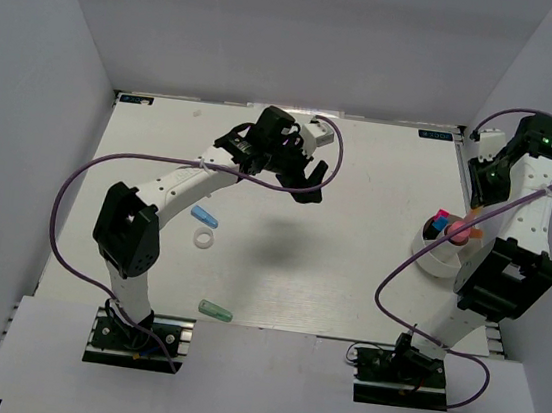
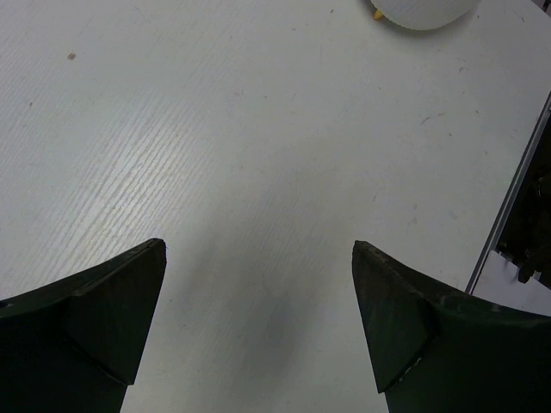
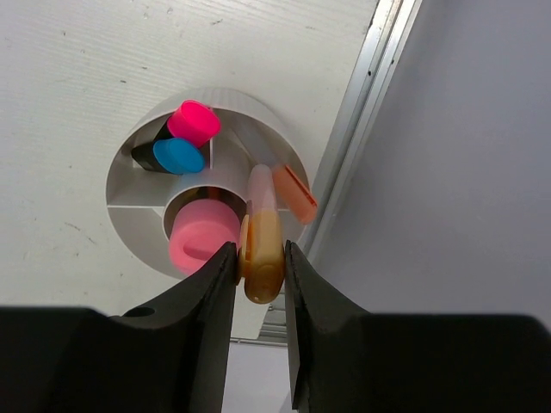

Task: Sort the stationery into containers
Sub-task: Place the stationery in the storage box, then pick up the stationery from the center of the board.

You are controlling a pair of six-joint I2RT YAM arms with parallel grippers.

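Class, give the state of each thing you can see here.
Left black gripper: open, empty.
Right black gripper: shut on orange capped marker.
White round divided container: holds several markers.
Orange capped marker: gripped over container.
Light blue marker: loose on table.
Small white ring: loose on table.
Green marker: loose on table.

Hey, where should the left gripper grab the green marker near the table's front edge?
Grip the green marker across its middle, coming straight down from above. It lies flat, its length running roughly left to right, so probably pinch its near and far long sides.
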